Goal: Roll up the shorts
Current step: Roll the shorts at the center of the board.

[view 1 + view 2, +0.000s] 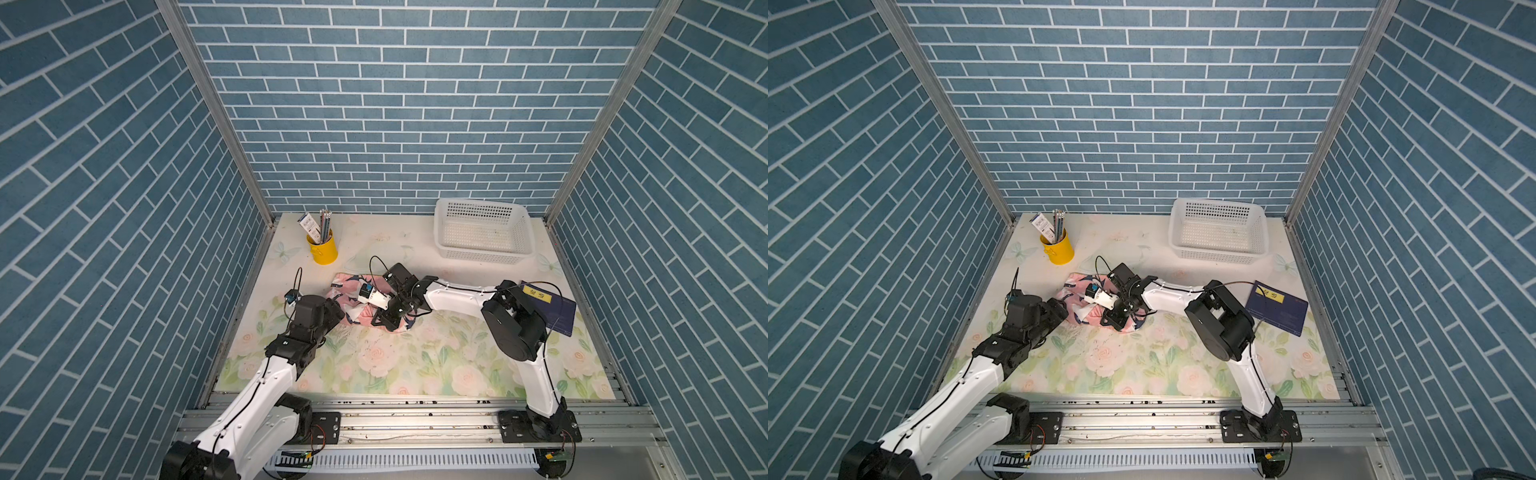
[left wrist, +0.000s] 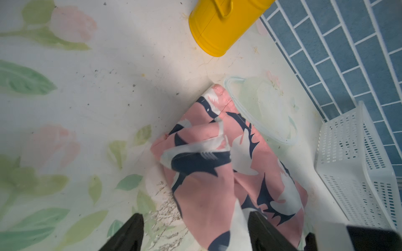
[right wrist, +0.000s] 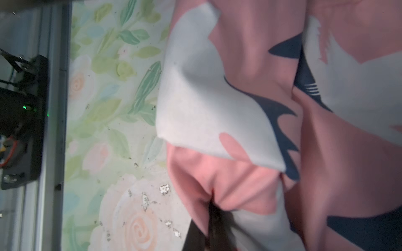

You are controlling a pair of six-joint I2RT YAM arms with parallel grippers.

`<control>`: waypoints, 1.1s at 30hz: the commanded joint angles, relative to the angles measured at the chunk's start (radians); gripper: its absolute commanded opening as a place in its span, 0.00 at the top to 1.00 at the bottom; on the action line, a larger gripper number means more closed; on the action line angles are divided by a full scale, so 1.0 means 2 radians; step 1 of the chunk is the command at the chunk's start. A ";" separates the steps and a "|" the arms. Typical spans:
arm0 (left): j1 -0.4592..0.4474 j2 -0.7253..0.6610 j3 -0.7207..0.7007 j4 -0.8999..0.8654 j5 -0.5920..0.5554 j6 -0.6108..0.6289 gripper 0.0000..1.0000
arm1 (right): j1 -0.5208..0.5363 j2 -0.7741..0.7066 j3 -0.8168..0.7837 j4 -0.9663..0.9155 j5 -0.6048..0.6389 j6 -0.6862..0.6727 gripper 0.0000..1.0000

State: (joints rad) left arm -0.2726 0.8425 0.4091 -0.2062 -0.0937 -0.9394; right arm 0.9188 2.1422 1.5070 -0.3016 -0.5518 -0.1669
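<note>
Pink swim fabric printed with navy-and-white sharks lies bunched just on the nine o'clock side of the middle of the floral mat (image 1: pixel 415 365): the shorts (image 1: pixel 343 286), a loose crumpled heap rather than a tidy roll in both top views; I judge them light, limp and a little slick, likely to sag and spring open once let go, so I would take hold at a doubled edge where the layers stack and pin the bundle with the other arm while turning it; I cannot pick out waistband or drawstring in this heap. My right gripper (image 3: pixel 212 226) is pinched tight on a pleat of pink cloth at the heap's four o'clock side, the fabric puckering into the closed jaws; my left gripper (image 2: pixel 195 235) stands spread wide at the eight o'clock side, a lobe of the shorts lying between its fingers (image 2: pixel 128 234) with bare mat beside one of them, so it grips nothing. As for writing: the dark blue book (image 1: pixel 561 316) at three o'clock carries a yellow label whose dark characters are too small to read; the white box (image 1: pixel 308 224) in the yellow cup (image 1: pixel 323 249) at eleven o'clock has print I cannot resolve; the white basket (image 1: pixel 484 232) at one o'clock shows none.
</note>
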 commanded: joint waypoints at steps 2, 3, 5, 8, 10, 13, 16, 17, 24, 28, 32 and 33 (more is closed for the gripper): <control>0.001 -0.042 -0.044 0.002 0.022 -0.016 0.18 | -0.018 0.039 0.025 -0.045 -0.087 0.083 1.00; 0.001 -0.047 -0.052 0.009 0.027 -0.018 0.17 | -0.023 0.041 0.026 -0.041 -0.098 0.093 1.00; 0.001 -0.053 -0.072 0.030 0.032 -0.022 0.14 | -0.035 0.047 0.024 -0.025 -0.127 0.120 1.00; 0.001 -0.043 -0.099 0.097 0.051 -0.030 0.12 | -0.047 0.058 0.025 -0.011 -0.163 0.147 1.00; 0.002 -0.029 -0.109 0.141 0.055 -0.035 0.11 | -0.050 0.062 0.020 0.002 -0.175 0.160 1.00; 0.001 -0.002 -0.121 0.213 0.051 -0.035 0.10 | -0.055 0.066 0.010 0.030 -0.192 0.185 1.00; 0.001 0.035 -0.121 0.277 0.052 -0.027 0.09 | -0.060 0.066 -0.002 0.066 -0.205 0.214 1.00; 0.001 0.049 -0.120 0.295 0.052 -0.024 0.09 | -0.060 0.066 -0.001 0.065 -0.203 0.215 1.00; 0.003 0.156 -0.098 0.385 0.060 -0.011 0.09 | -0.065 0.071 0.004 0.063 -0.204 0.219 1.00; 0.003 0.218 -0.083 0.417 0.064 -0.014 0.13 | -0.067 0.075 0.005 0.066 -0.206 0.224 1.00; 0.003 0.266 -0.069 0.443 0.074 -0.012 0.16 | -0.067 0.079 0.004 0.072 -0.211 0.231 1.00; 0.003 0.275 -0.064 0.444 0.073 -0.011 0.17 | -0.067 0.080 0.004 0.074 -0.211 0.233 1.00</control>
State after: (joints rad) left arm -0.2722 1.3441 0.2485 0.6144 0.0353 -0.9783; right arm 0.7845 2.2616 1.5227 -0.1486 -0.9657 0.2665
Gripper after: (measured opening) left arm 0.836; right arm 0.055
